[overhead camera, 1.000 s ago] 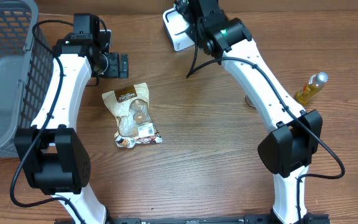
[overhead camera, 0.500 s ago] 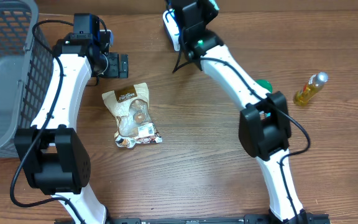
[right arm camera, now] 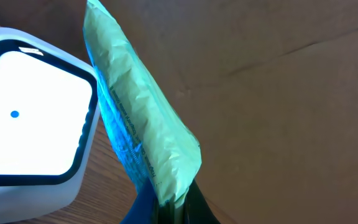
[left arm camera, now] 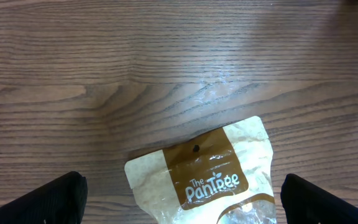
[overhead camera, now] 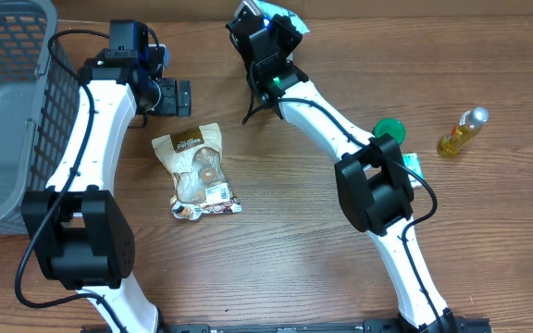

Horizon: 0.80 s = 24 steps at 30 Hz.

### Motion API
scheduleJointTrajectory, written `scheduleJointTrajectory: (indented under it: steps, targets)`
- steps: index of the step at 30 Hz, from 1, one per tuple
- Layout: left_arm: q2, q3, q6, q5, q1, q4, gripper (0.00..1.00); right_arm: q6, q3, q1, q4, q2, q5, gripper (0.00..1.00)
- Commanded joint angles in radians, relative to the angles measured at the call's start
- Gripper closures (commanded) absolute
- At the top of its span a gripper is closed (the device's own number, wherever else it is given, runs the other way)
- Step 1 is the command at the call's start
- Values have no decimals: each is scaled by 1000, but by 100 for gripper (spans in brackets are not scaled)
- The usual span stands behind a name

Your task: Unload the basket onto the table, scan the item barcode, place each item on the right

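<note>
From overhead, the left arm reaches along the basket at the tabletop's left edge, and the left gripper stands wide with nothing in it, just above a tan snack pouch lying flat on the wood. The right arm stretches to the far edge, where the right gripper holds a green packet; most of what lies under that wrist is hidden. A green round lid and a small yellow bottle sit well apart on the right

From the left wrist, the snack pouch shows its brown label, with the two dark fingers spread far apart either side of its top edge and touching nothing

From the right wrist, the right gripper is pinched shut on the lower end of the green packet, which stands upright, edge-on, just beside the white scanner. The scanner's bright window carries a small blue dot. I cannot tell whether packet and scanner touch
</note>
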Motion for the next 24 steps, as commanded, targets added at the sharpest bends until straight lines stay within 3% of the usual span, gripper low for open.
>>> scheduleJointTrajectory:
  steps: [1,8,13,20,24]
  targets:
    - [-11,2,-3,-6,2,2,0,17,13,-3,14,-48,40,96]
    - [-11,2,-3,-6,2,2,0,151,13,-3,-145,-216,52,96]
    - [-11,2,-3,-6,2,2,0,501,13,-10,-453,-336,37,96]
    - [-11,2,-3,-6,2,2,1,913,13,-50,-1049,-403,-416,96]
    - [-10,2,-3,-6,2,2,0,1092,7,-122,-1279,-390,-639,96]
